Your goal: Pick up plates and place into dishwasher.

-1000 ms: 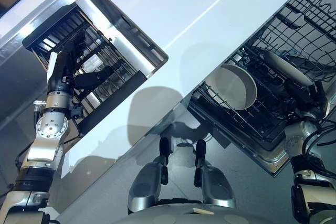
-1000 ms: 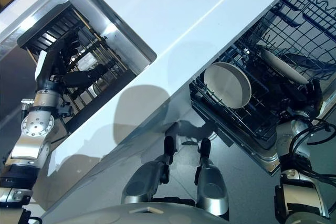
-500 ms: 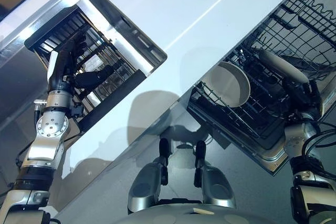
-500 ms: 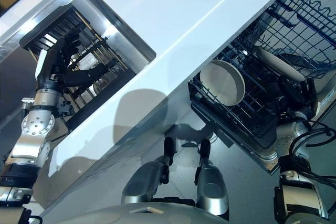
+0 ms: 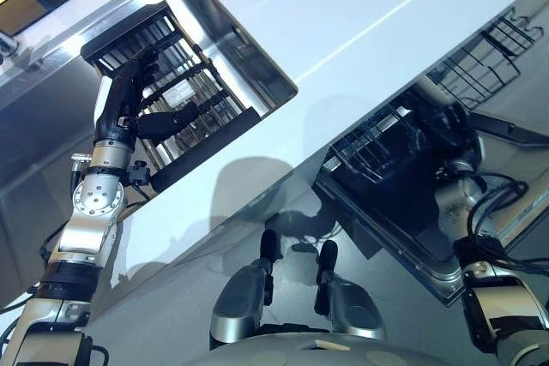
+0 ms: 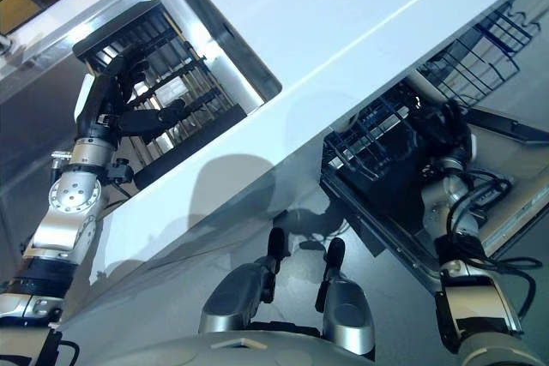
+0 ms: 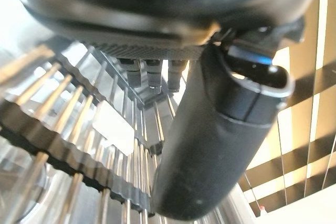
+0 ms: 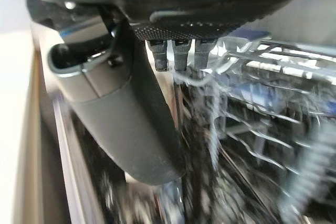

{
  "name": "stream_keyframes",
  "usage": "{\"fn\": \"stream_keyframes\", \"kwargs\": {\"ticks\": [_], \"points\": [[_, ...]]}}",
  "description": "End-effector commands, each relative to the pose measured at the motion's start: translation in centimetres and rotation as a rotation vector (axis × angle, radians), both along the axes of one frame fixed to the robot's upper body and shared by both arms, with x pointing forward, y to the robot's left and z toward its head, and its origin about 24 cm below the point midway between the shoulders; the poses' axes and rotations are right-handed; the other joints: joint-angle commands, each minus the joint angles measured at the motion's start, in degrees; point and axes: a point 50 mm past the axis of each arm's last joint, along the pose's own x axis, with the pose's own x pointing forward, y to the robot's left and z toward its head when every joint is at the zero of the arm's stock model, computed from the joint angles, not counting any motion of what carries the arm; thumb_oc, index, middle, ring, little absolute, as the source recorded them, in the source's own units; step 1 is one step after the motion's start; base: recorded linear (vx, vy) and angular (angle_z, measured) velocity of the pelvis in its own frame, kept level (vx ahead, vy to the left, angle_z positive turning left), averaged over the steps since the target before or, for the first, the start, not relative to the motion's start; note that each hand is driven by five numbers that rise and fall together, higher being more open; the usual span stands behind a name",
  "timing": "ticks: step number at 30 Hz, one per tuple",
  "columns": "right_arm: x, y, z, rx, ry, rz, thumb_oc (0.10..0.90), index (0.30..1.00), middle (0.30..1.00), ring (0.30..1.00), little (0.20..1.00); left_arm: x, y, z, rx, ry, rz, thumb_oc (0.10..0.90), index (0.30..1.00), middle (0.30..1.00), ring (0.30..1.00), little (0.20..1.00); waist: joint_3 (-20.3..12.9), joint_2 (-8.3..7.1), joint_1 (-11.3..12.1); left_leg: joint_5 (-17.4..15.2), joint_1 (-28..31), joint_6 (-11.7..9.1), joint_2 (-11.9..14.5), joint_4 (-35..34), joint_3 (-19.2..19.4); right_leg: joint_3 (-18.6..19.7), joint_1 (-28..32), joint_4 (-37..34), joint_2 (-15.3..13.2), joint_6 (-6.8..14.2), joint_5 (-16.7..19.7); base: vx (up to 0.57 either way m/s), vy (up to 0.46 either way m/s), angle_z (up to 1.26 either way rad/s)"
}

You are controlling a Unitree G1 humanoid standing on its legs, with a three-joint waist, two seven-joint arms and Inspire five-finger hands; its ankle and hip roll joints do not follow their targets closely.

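The left hand [image 5: 129, 105] hangs with straight fingers above the sink rack [image 5: 184, 96], holding nothing. The right hand [image 6: 446, 130] sweeps over the dishwasher rack [image 6: 377, 139]; its grip is open and empty. A plate's rim [image 6: 419, 85] peeks beside it.

**Bright counter, dark rack, blurred wrist**

Light falls from above onto the white desk [image 5: 360, 15], which shines pale and carries a thin bright streak of glare. My own soft shadow lies across its near edge. The steel sink [image 5: 197, 6] rim flashes hot white. The dishwasher rack [image 6: 386, 152] sits in deep shade, its wires hard to separate. Past my right hand [image 8: 131, 124] everything smears with motion blur; my left hand [image 7: 210, 145] looms close and soft.
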Motion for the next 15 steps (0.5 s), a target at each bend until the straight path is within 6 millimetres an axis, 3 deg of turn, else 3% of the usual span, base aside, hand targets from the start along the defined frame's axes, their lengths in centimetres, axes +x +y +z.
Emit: {"fn": "stream_keyframes", "kwargs": {"ticks": [1, 8, 15], "points": [[2.9, 11.4, 14.9, -0.227, -0.650, 0.519, 0.800, 0.900, 0.900, 0.900, 0.900, -0.8, -0.8, 1.2, 0.037, -0.106, -0.066, 0.800, 0.900, 0.900, 0.900, 0.900, -4.7, -1.40, 6.0, -7.3, -3.5, 1.2, -4.3, 7.9, 0.0, -0.9, -4.1, 13.3, 0.7, -2.2, -11.4, 0.03, 0.033, 0.13], [2.6, 11.4, 15.9, -0.183, -0.725, 0.531, 0.800, 0.900, 0.900, 0.900, 0.900, -1.3, -0.8, 0.3, 0.035, -0.081, -0.093, 0.800, 0.900, 0.900, 0.900, 0.900, -5.8, -1.42, 7.0, -7.7, -1.8, 1.9, -5.1, 6.4, -0.8, -1.1, -2.8, 11.7, 0.5, -1.7, -10.8, 0.03, 0.027, 0.13], [3.1, 9.4, 14.4, -0.281, -0.584, 0.251, 0.800, 0.900, 0.900, 0.900, 0.900, -1.4, -0.9, 0.3, 0.041, -0.080, -0.098, 0.800, 0.900, 0.900, 0.900, 0.900, -6.2, -1.28, 6.2, -7.9, -0.4, 2.6, -5.3, 5.1, 0.2, -0.1, -2.3, 10.4, 0.7, -1.1, -9.6, 0.00, 0.020, 0.00]]}}
